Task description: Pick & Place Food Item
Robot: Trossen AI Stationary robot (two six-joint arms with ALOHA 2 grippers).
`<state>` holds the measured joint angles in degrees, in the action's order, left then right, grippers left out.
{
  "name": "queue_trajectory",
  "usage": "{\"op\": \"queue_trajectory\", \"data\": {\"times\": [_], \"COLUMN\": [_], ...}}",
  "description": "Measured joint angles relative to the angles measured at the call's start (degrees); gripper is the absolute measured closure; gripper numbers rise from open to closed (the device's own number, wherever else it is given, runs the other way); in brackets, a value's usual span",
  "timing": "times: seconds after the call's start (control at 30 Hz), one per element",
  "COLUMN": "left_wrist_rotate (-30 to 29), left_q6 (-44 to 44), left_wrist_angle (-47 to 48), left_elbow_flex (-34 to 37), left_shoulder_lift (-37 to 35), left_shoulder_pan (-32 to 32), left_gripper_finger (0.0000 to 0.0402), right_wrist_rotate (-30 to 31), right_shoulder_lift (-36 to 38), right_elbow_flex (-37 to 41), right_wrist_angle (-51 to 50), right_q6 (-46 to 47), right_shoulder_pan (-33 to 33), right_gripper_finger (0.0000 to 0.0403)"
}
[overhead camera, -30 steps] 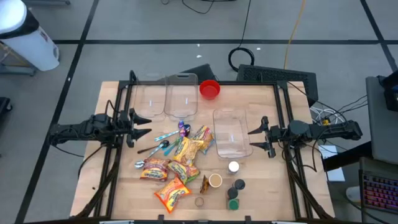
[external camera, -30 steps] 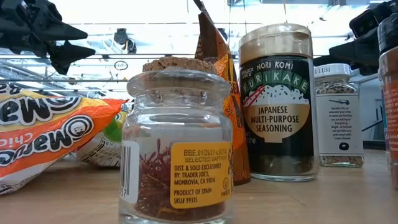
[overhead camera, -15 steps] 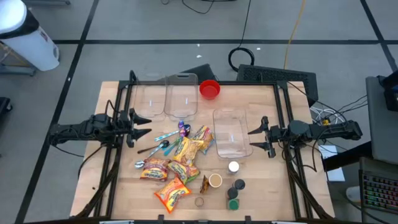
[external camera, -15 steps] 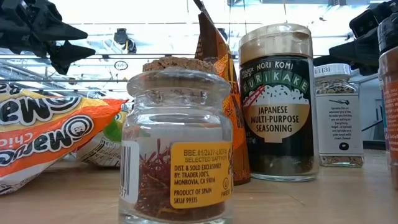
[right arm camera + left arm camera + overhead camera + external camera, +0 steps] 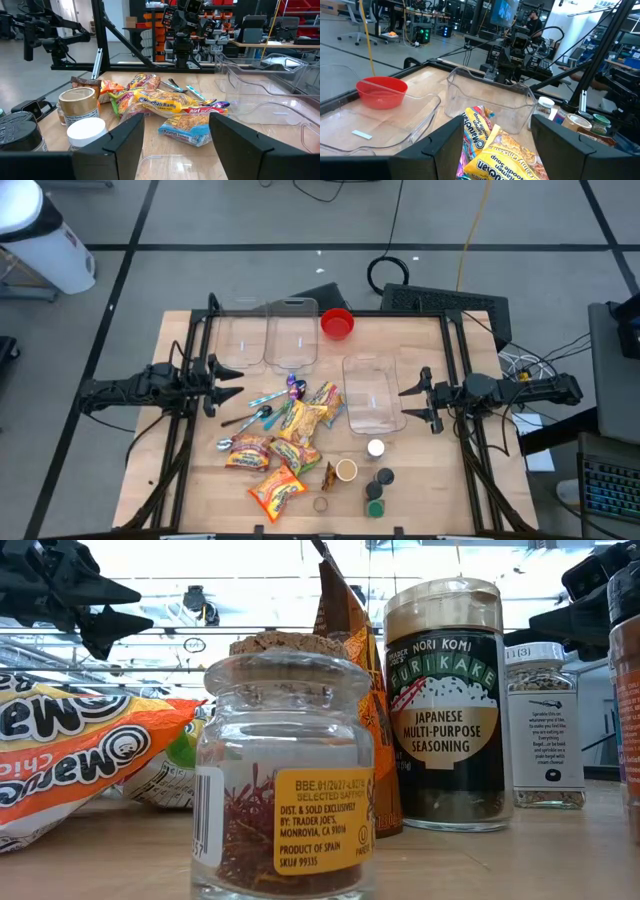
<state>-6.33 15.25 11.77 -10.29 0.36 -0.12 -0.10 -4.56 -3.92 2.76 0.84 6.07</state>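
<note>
Nothing has shifted since a second ago: the left gripper (image 5: 232,391) and right gripper (image 5: 408,402) hover with jaws apart and empty, flanking the ramen packets (image 5: 300,420) mid-table. The seasoning jar (image 5: 446,705) reads "Nori Komi Japanese Multi-Purpose Seasoning"; the saffron jar (image 5: 284,780) says "Trader Joe's", "Product of Spain".

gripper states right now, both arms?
Left gripper: open, holding nothing, at the table's left side.
Right gripper: open, holding nothing, beside the clear bin.

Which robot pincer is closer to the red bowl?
The right pincer, by a little. The red bowl sits at the table's far edge, slightly toward the right pincer, but that one waits nearer the front. Both are open and empty.
</note>
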Motion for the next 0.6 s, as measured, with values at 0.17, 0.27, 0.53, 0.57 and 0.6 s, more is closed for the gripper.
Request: {"op": "queue_trajectory", "data": {"times": [0.17, 0.27, 0.53, 0.57, 0.6], "left_wrist_rotate": [0.00, 0.00, 0.00, 0.00, 0.00], "left_q6": [0.00, 0.00, 0.00, 0.00, 0.00], "left_wrist_angle": [-0.01, 0.00, 0.00, 0.00, 0.00], "left_elbow_flex": [-0.01, 0.00, 0.00, -0.01, 0.00], "left_shoulder_lift": [0.00, -0.02, -0.02, -0.02, -0.01], "left_shoulder_pan": [-0.01, -0.01, 0.00, 0.00, -0.01], "left_gripper_finger": [0.0163, 0.0163, 0.0163, 0.0163, 0.0163], "right_wrist_rotate": [0.00, 0.02, 0.00, 0.02, 0.02], "right_shoulder_lift": [-0.02, -0.02, 0.00, -0.02, -0.02], "right_elbow_flex": [0.00, 0.00, 0.00, 0.00, 0.00], "right_wrist_angle": [-0.01, 0.00, 0.00, 0.00, 0.00], "right_q6": [0.01, 0.00, 0.02, 0.00, 0.02], "right_shoulder_pan": [-0.02, -0.02, 0.00, -0.02, -0.02], "right_gripper_finger": [0.0184, 0.0184, 0.0186, 0.0185, 0.0184]}}
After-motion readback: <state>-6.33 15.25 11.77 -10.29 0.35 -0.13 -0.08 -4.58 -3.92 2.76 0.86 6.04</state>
